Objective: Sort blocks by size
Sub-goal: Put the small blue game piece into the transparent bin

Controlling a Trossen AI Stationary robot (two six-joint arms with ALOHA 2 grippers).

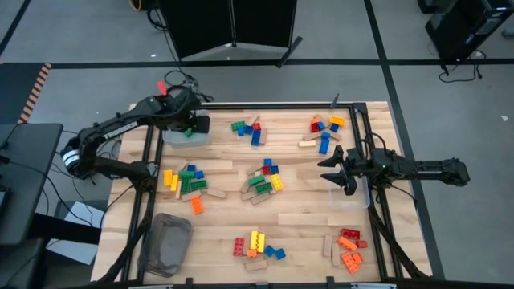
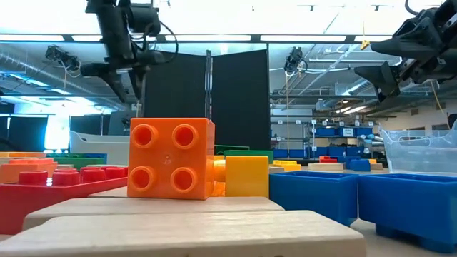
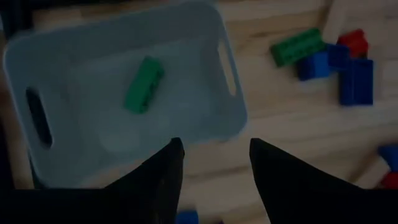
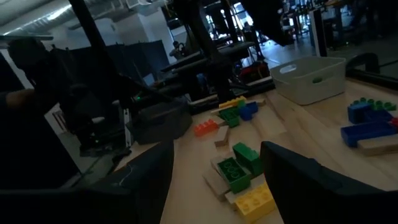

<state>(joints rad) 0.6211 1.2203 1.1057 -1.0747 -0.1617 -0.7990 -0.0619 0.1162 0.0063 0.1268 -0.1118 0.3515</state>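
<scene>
Step in hand looks like a drop-off just made: a green brick (image 3: 143, 84) lies loose inside the pale bin (image 3: 233, 118) at the counter's far-left corner, w/ the left tool (image 3: 211, 163) hovering above the bin's near rim, jaws parted, holding nothing. To do it well: lift straight up clear of the rim, then go for the nearest heap, the green/yellow/blue cluster (image 1: 183, 180) just toward the front of the bin (same-length bricks only). Right tool (image 1: 332, 169) waits beside the right-edge clear bin (image 1: 365, 195), jaws apart, empty, touching nothing.
</scene>
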